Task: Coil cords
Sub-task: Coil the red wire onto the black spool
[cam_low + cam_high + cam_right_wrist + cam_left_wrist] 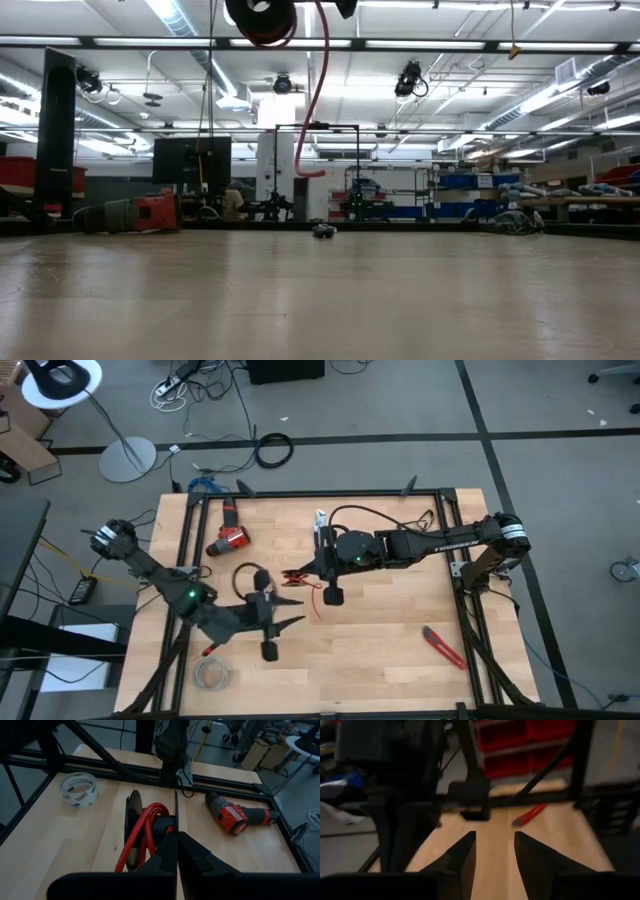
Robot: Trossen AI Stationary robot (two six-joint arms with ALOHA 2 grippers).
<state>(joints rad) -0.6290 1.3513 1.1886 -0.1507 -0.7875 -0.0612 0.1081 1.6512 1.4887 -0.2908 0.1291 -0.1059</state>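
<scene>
We see the right end effector (176,842) reaching in over the middle of the bench (390,650), fingers pressed together at their tips. As far as we can tell, they are clamped on the thin disc edge of a black reel (132,815). From the right wrist view the cord loops round the hub between the reel's two discs. From the low view the reel hangs high with a length of cord dangling below it, clear of the bench. From above, a short red tail shows just under the right end effector.

The left end effector (493,850) hovers near the bench's middle, close beside the right one. Its fingers are apart with nothing between them, and they point across the bench.

We judge the winding is under way: some turns sit on the reel, while a loose length is not yet taken up.

Next we would need the free hand to take hold of the reel itself. The approach must be slow, because the cord is thin and limp and will swing if it is brushed. The fingers should close fully on the reel while the right end effector keeps it steady. If the cord goes slack, the turns already laid may slip off
</scene>
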